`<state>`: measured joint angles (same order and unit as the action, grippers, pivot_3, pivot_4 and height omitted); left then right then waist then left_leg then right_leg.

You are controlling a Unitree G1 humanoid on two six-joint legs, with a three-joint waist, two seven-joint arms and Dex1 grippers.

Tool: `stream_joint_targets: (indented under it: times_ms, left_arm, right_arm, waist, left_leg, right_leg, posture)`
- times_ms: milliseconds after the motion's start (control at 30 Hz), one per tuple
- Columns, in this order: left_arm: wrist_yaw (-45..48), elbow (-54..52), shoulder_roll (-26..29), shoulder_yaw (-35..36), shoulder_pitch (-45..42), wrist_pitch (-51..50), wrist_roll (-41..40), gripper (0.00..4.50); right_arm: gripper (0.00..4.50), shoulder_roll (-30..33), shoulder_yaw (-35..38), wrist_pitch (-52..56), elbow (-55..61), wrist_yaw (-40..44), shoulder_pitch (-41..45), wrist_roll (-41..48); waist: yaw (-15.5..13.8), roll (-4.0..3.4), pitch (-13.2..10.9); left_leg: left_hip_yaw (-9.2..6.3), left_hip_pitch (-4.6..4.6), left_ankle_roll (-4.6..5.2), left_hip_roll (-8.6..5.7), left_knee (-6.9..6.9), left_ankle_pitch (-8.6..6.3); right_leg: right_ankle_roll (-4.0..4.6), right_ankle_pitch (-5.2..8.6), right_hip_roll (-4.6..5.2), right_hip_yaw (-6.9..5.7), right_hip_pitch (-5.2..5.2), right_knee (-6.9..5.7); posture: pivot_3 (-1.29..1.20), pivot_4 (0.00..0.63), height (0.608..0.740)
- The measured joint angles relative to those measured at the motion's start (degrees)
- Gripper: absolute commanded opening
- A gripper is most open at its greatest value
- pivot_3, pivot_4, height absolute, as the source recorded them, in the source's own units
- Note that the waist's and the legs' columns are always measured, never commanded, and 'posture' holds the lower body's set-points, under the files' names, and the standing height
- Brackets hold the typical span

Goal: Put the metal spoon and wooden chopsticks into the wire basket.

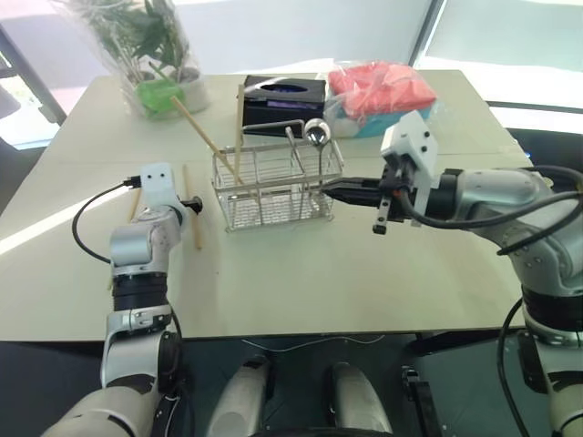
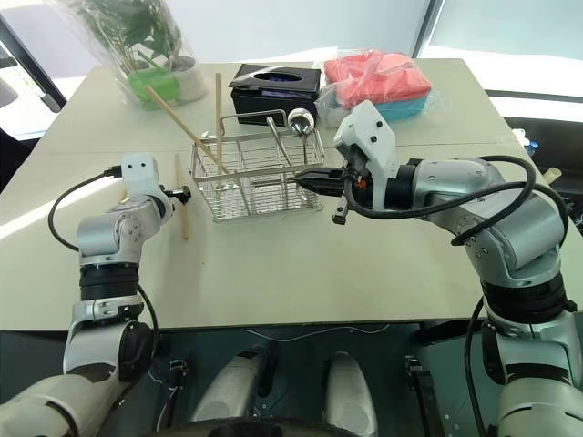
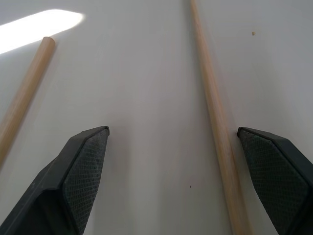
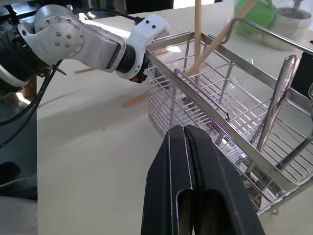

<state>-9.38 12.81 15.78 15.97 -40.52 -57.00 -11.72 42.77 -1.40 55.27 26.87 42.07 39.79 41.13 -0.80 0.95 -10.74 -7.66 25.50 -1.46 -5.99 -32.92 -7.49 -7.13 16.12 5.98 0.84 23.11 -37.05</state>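
The wire basket (image 1: 273, 187) stands mid-table. Two wooden chopsticks (image 1: 205, 137) rise out of its left compartment, one upright and one leaning left. The metal spoon (image 1: 316, 132) stands in the right end, bowl up. Another chopstick (image 1: 191, 218) lies on the table left of the basket, and a further one (image 3: 24, 98) lies beside it. My left gripper (image 3: 172, 130) is open just above the table, with the chopstick (image 3: 215, 112) between its fingers, close to one pad and untouched. My right gripper (image 1: 342, 191) is shut on nothing, its tip at the basket's right end.
A black tissue box (image 1: 282, 96) sits right behind the basket. A wrapped potted plant (image 1: 146, 55) stands at the back left, and a red pack in a blue tray (image 1: 378, 91) at the back right. The table's front edge (image 1: 301, 339) runs just before my arms.
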Motion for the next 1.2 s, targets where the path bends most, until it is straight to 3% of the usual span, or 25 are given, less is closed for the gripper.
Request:
stream_joint_targets:
  times_ms: [467,600,800,1200]
  left_arm:
    - [3.7,2.0,2.3,-5.2,-2.1,-1.9,3.9,4.45]
    - [3.7,1.2,1.3,-5.0,-2.0,-2.5,4.3,3.20]
    - [3.8,-0.9,-0.6,-4.2,-0.7,-2.8,3.9,0.04]
    - [3.8,-3.9,-0.5,-1.8,1.8,-2.3,3.5,0.04]
  right_arm:
    - [0.00,0.2,1.5,0.7,-0.1,-0.8,0.1,1.3]
    - [0.00,0.1,1.5,0.7,-0.4,-1.1,0.3,1.1]
    - [0.00,0.2,1.5,0.6,-1.4,-1.1,0.9,0.7]
    - [0.00,0.1,1.5,0.0,-2.1,-1.1,0.9,-0.1]
  waist:
    - [0.0,-0.01,0.0]
    - [0.1,-0.01,0.0]
    - [0.5,-0.02,0.0]
    - [1.6,-0.03,0.0]
  left_leg:
    - [0.00,0.00,0.01,-0.02,-0.02,-0.01]
    - [0.02,0.00,0.01,-0.03,-0.02,-0.01]
    - [0.04,-0.02,0.05,-0.01,-0.02,-0.03]
    - [0.05,-0.02,0.07,0.03,-0.01,-0.04]
  right_leg:
    - [-0.02,-0.02,0.03,0.01,0.00,-0.01]
    - [-0.03,-0.02,0.05,0.02,0.00,0.00]
    - [-0.05,-0.02,0.02,0.04,0.02,-0.01]
    - [-0.08,-0.03,-0.01,0.05,0.04,-0.03]
  posture:
    - [0.00,0.150,0.740]
    - [0.00,0.150,0.740]
    - [0.00,0.150,0.740]
    - [0.00,0.150,0.740]
